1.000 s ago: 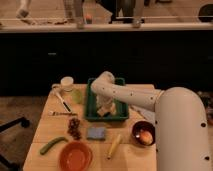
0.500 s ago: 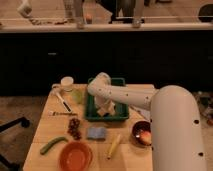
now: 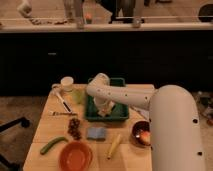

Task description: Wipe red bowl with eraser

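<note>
The red bowl (image 3: 76, 156) sits at the near edge of the wooden worktop (image 3: 45, 125), left of centre, glossy inside and with nothing in it. The eraser (image 3: 104, 113) is well apart from it, farther back: a small pale tan block lying in the green tray (image 3: 120, 116) in the middle of the worktop.

The hand (image 3: 101, 106) is down inside that tray, right at the eraser (from where I stand I cannot tell whether it is set wide or narrow, or whether it has hold of the block). The white arm (image 3: 120, 95) reaches in from the right and bends over the tray's back rim.

Between tray and bowl lies a blue sponge (image 3: 96, 132), just in front of the tray. A banana (image 3: 114, 146) lies to the right of the bowl, and beyond that is a dark brown bowl (image 3: 140, 131) with something orange in it. To the left of the sponge is a bunch of dark grapes (image 3: 75, 127), and a long green vegetable (image 3: 52, 145) lies near the bowl's left side. At the back left stands a white cup (image 3: 67, 82).
</note>
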You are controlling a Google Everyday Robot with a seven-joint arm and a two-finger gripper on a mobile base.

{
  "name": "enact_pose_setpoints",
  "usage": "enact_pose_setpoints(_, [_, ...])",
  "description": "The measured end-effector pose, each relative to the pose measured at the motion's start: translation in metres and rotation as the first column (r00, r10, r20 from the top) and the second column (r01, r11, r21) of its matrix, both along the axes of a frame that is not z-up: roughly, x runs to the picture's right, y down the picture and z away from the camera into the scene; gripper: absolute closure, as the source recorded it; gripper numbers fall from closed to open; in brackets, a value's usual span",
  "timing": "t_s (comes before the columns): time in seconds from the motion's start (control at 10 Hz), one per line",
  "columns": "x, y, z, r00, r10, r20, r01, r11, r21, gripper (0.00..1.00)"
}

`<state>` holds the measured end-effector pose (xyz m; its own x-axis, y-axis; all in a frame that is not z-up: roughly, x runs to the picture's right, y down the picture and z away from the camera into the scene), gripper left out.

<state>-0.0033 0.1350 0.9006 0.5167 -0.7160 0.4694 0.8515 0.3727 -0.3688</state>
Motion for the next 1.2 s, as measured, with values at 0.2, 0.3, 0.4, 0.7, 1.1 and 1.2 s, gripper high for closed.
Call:
enact_pose_setpoints(0.2, [-0.004, -0.003, -0.009, 0.999, -0.011, 0.03, 0.011, 0.9998, 0.014, 1.0])
enact_pose_setpoints(0.3, [-0.005, -0.006, -0.016, 0.999, -0.016, 0.039, 0.015, 0.9996, 0.025, 1.0])
enact_pose_setpoints(0.4, [-0.007, -0.009, -0.022, 0.999, -0.02, 0.049, 0.018, 0.999, 0.04, 1.0])
enact_pose_setpoints(0.7, [-0.008, -0.018, -0.046, 0.997, -0.025, 0.068, 0.019, 0.9961, 0.086, 1.0])
enact_pose_setpoints(1.1, [-0.01, -0.035, -0.078, 0.994, -0.011, 0.113, -0.007, 0.9874, 0.158, 1.0])
enact_pose_setpoints(1.2, [-0.011, -0.04, -0.085, 0.992, -0.007, 0.124, -0.015, 0.9852, 0.171, 1.0])
